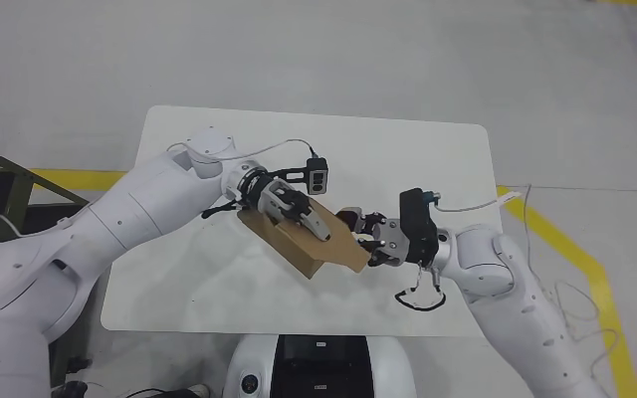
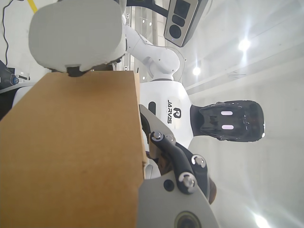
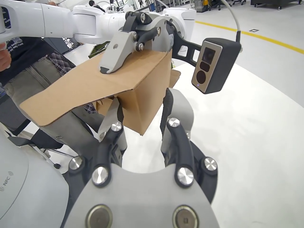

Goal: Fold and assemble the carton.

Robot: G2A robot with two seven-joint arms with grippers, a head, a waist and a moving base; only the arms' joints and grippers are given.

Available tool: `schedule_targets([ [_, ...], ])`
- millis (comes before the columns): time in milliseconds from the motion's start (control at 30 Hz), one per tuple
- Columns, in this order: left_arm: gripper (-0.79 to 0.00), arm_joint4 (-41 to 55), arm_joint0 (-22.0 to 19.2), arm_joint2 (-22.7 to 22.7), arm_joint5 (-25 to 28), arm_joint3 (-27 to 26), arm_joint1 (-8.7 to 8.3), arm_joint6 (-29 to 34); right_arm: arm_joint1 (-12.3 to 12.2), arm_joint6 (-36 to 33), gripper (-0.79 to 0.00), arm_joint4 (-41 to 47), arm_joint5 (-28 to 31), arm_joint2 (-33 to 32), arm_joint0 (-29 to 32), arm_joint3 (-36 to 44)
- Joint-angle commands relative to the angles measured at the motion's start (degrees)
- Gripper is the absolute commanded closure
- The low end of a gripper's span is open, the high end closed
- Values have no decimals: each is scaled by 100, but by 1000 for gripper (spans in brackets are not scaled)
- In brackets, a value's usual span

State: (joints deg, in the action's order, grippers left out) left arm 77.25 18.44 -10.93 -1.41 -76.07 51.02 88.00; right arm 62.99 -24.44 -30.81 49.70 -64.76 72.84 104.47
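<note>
The brown carton (image 1: 311,245) is held above the front middle of the white table (image 1: 418,159), partly folded into a box with one long flap (image 3: 59,98) sticking out flat. My left gripper (image 1: 302,217) comes in from the left and is shut on the carton's top panel (image 2: 71,143). One finger (image 3: 111,58) presses down on top and the other (image 2: 148,119) sits under the edge. My right gripper (image 1: 370,242) is at the carton's right end and stands open. One finger (image 3: 110,116) reaches inside under the flap, and its other finger (image 3: 169,105) stays outside the end wall.
The table's back half and right side are bare white surface. A black cable loop (image 1: 418,298) hangs off the right arm near the table's front edge. Yellow floor lines (image 1: 557,234) run past the table on both sides.
</note>
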Motion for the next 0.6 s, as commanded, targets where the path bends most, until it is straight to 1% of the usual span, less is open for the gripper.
schedule_targets([
  [0,0,14,-9,26,2,25,13,0,-3,3,-299,-17,-23,14,2,36],
  [167,0,84,-22,59,26,92,45,0,-5,6,-286,-25,-56,90,10,84],
  [267,0,111,-28,79,33,127,76,0,-3,9,-249,-23,-90,150,9,112],
  [367,0,133,-37,95,33,166,115,0,-3,6,-175,-32,-132,199,6,129],
  [467,0,146,-48,105,36,203,154,0,-5,7,-15,-48,-169,228,7,147],
  [500,0,147,-53,109,37,218,165,0,-6,11,0,-50,-185,232,9,148],
  [567,0,141,-63,115,43,243,184,0,-9,16,0,-61,-223,233,13,156],
])
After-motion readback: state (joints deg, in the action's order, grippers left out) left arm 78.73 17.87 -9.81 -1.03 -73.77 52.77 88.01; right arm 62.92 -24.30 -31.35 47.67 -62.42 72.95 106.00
